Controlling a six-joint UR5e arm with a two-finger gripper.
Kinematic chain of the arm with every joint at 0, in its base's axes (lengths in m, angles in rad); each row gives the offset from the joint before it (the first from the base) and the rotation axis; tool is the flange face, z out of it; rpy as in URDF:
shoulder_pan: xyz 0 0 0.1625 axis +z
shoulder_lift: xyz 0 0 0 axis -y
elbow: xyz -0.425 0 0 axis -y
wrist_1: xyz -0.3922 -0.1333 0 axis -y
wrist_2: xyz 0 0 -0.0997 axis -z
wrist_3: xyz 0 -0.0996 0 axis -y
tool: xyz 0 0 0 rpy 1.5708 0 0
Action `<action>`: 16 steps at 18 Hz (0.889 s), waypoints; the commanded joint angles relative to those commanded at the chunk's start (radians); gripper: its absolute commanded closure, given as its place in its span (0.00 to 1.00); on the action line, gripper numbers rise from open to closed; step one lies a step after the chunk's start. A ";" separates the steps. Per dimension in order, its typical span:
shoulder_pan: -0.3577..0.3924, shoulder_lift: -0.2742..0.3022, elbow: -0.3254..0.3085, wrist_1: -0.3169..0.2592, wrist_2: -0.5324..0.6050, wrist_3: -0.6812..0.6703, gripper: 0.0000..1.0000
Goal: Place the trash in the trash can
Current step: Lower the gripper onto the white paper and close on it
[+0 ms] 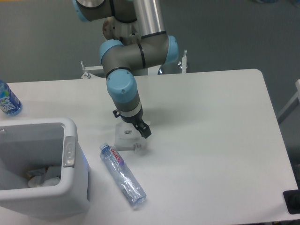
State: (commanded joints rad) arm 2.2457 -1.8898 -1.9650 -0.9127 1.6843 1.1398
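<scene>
1. Hovering over the wrapper mid-surface, my gripper points down at it; the jaws are parted.
2. I see the bottle lying just below, near the trash can at left.

Red lettering on bottle label, too small to read, wrapper print illegible
</scene>
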 joint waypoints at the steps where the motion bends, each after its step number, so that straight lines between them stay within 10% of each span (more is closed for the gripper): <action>1: 0.000 -0.002 0.002 0.002 0.000 -0.003 0.00; 4: 0.000 -0.014 0.014 0.002 0.003 -0.020 0.02; 12: 0.002 -0.014 0.029 -0.002 0.009 -0.032 0.97; 16: 0.005 -0.008 0.035 -0.005 0.009 -0.020 1.00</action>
State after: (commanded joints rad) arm 2.2503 -1.8976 -1.9298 -0.9173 1.6935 1.1197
